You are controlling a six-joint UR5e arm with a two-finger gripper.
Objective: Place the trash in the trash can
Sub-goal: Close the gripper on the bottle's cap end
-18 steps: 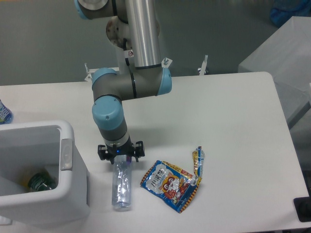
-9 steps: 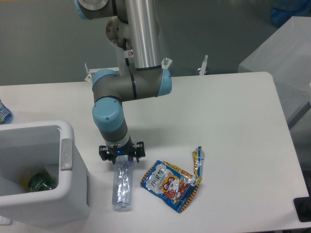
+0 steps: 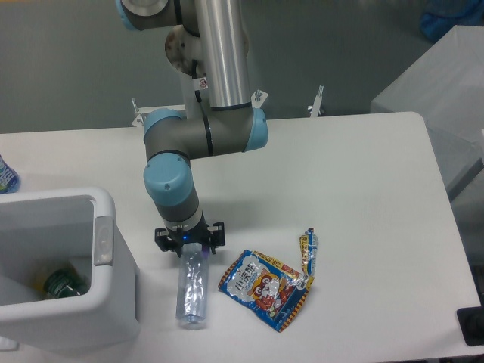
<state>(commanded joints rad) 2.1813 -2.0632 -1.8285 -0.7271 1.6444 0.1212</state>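
A crushed clear plastic bottle (image 3: 192, 291) lies on the white table, lengthwise toward the front edge. My gripper (image 3: 189, 249) points straight down over the bottle's far end, its jaws spread to either side of it and apparently open; the fingertips are hidden under the wrist. To the right of the bottle lies a blue-orange snack bag (image 3: 263, 287) with a cartoon face. A thin yellow-blue wrapper (image 3: 306, 252) rests against the bag's right corner. The white trash can (image 3: 113, 227) stands at the front left, just left of the bottle.
A green bottle (image 3: 60, 283) lies inside the trash can. A grey tab (image 3: 103, 240) sits on its right rim. A colourful item (image 3: 6, 175) shows at the left edge. The table's front edge runs close below the bottle and the bag.
The gripper has sunk slightly lower over the bottle's far end. The bottle has shifted slightly right; bag and wrapper have not moved.
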